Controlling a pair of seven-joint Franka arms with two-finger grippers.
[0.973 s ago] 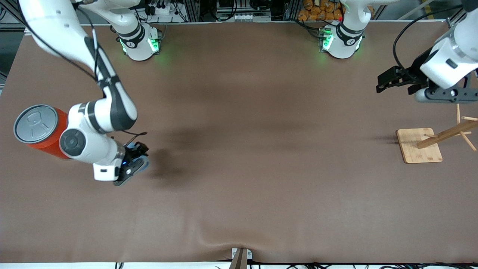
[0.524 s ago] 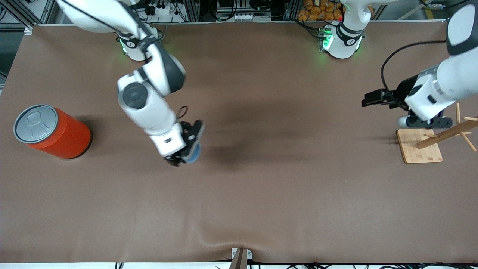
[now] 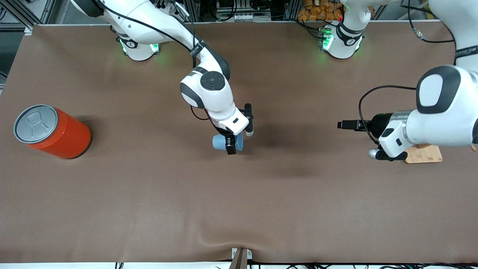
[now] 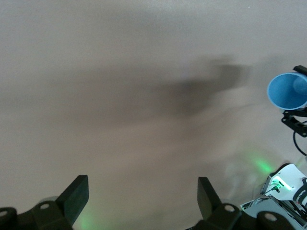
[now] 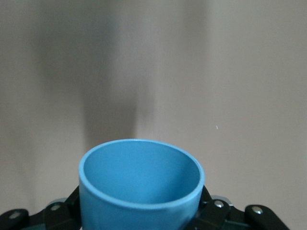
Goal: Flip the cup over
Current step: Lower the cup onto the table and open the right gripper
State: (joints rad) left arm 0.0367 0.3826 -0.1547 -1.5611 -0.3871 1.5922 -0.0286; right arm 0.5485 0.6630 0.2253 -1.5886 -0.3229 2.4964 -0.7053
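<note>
Front view: brown bench; at mid-left of the frame, a large orange cylinder with grey lid. Right gripper, frame centre, clasps the small light-blue plastic cup (on its side, aloft). Left gripper, mid-right, is spread wide.

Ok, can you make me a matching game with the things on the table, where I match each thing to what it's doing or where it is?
Things:
1. cup
2. orange can
3. left gripper
4. wooden stand

States or places:
A. stands at the right arm's end of the table
B. open, holding nothing, over bare table
C. held on its side in the right gripper over the middle of the table
D. partly hidden under the left arm

Pairs: 1-C, 2-A, 3-B, 4-D
</note>
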